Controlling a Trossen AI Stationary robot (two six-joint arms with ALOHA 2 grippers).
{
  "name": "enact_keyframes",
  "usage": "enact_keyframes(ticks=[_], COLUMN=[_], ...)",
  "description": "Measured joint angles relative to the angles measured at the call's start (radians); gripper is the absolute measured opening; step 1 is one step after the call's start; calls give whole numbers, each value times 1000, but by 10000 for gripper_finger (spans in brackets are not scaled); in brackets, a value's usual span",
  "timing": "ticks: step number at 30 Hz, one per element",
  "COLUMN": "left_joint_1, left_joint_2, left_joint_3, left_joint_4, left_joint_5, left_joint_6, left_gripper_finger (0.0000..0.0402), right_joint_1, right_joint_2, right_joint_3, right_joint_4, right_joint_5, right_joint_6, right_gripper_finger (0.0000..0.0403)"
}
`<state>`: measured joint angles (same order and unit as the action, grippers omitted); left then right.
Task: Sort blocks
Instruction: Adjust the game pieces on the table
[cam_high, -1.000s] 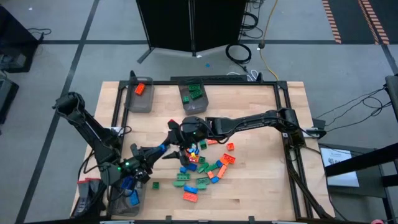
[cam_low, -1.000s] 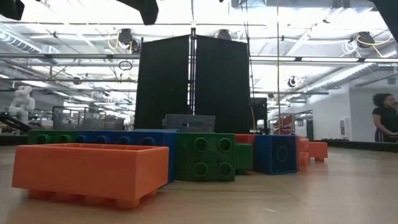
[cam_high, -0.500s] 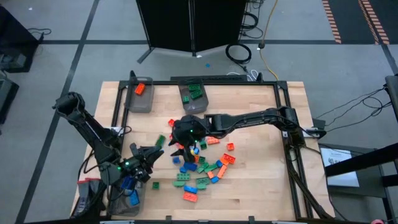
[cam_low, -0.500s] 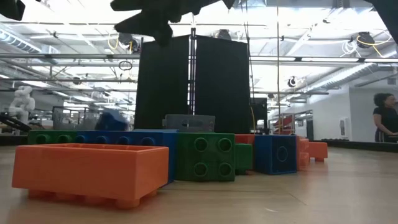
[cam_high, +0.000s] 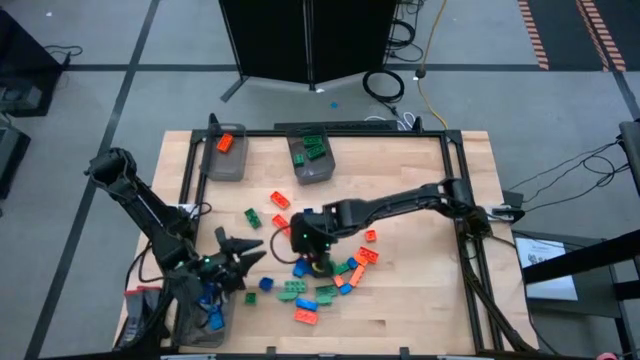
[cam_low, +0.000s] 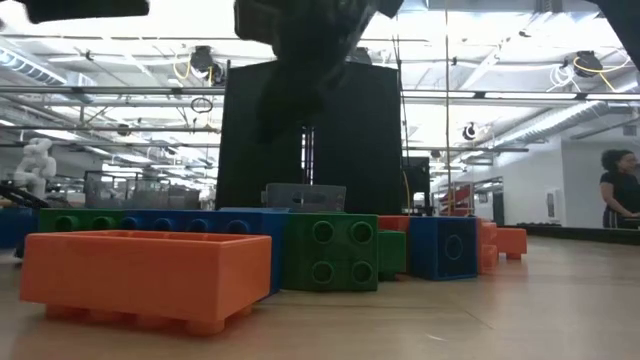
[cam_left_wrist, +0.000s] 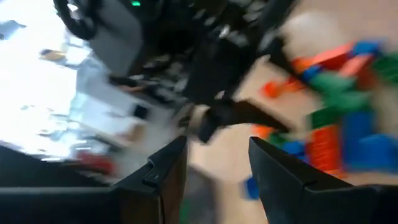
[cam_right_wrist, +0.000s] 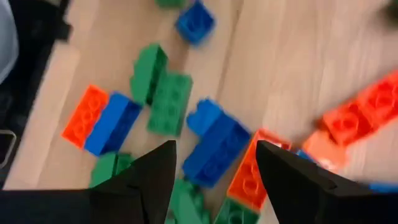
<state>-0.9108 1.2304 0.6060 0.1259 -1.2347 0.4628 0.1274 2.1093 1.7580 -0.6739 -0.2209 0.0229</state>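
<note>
**K:** Crowding is the risk. Right gripper (cam_high: 316, 258) sits low over the pile of blocks (cam_high: 325, 280) mid-counter, fingers (cam_right_wrist: 155, 177) spread with nothing between them. In the right wrist view a blue block (cam_right_wrist: 214, 146) lies in the gap, butted against an orange block (cam_right_wrist: 249, 177) and close to a green block (cam_right_wrist: 169, 102).

**M:** So closing from here could pinch two at once?

**K:** Or wedge a fingertip on the orange one and kick the blue out sideways. Neighbours are touching, no clean lane on that side.

**M:** Left arm?

**K:** Left gripper (cam_high: 240, 258) is near the counter's front-left, just beside the bin (cam_high: 196, 322) there, fingers (cam_left_wrist: 155, 180) apart and empty. It points toward the pile, so if both arms go for the heap they could clip each other (gap between them is already small).

**M:** Strays?

**K:** A blue block (cam_high: 265, 284) lies near the left fingers; a green (cam_high: 251, 215) and an orange (cam_high: 280, 200) lie apart from the pile, toward the far bins (cam_high: 222, 160). A sweep by either arm could knock those further off or off the edge. Far bins already hold an orange and some greens, so a wrong-colour double grab would spoil the sort.
</note>
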Motion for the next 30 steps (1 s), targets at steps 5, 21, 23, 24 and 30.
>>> enact_keyframes(ticks=[5,21,23,24,30], left_joint_1=[9,246,261,266,264], left_joint_2=[0,-1,-1,0,-3], left_joint_3=[0,65,117,151,404], left_joint_4=[-152,-438,-511,-559,-954], left_joint_5=[218,899,946,960,918], left_joint_6=[-399,-955,-954,-954,-1026], left_gripper_finger=[172,173,173,173,173], right_joint_1=[33,88,101,109,145], right_joint_2=[4,2,3,3,23], right_joint_3=[0,0,0,0,1], right_joint_4=[-69,151,233,281,476], right_joint_5=[19,12,12,12,142], right_joint_6=[52,36,-7,-40,-189], right_gripper_finger=[217,217,217,217,217])
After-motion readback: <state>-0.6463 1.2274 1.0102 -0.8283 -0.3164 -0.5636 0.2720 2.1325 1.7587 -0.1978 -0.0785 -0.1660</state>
